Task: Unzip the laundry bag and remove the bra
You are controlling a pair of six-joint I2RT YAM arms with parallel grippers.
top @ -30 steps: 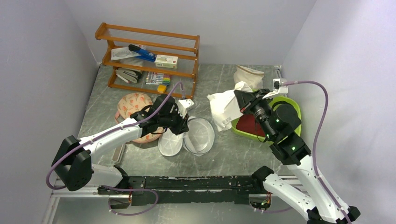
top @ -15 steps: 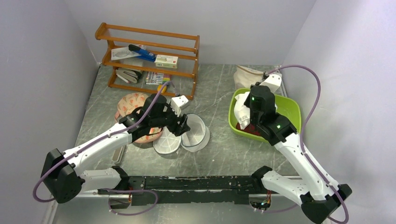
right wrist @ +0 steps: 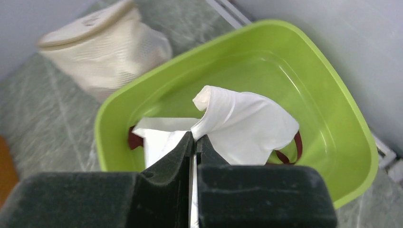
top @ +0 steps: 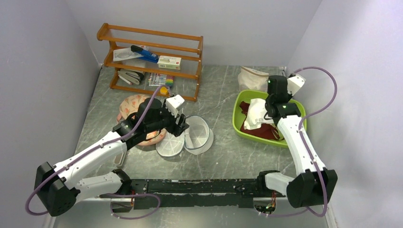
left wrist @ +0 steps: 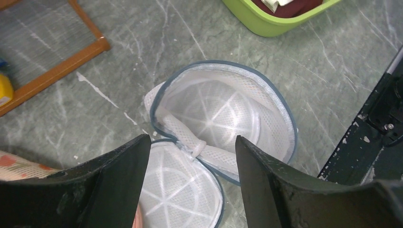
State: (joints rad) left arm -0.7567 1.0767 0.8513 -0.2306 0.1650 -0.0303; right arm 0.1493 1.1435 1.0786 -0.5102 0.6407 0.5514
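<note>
**Item 1, near-middle of the bench.** Laundry bag (top: 197, 135), unzipped, its two mesh halves splayed open side by side, both showing only white lining. The left jaws hung above it, spread wide, holding nothing and touching nothing.

**Item 2, toward the right edge.** Green basin (right wrist: 304, 85) holding the bra (top: 256, 128), out of the bag, white, lying on a maroon garment. The right jaws were pressed together on a fold of the bra.

**Judgement.** The removal looked complete, leaving release and retreat. To do it well, the right jaws should part fully before lifting, lest the bra trail upward and snag a strap; the left should rise straight, clear of the mesh rim.

**Item 3, left of the bag.** Peach floral padded item (top: 135, 104).

**Item 4, far right corner.** Cream sack (right wrist: 104, 42), just beyond the basin.

**Item 5, far left corner.** Wooden rack (top: 152, 47) with small stationery.
</note>
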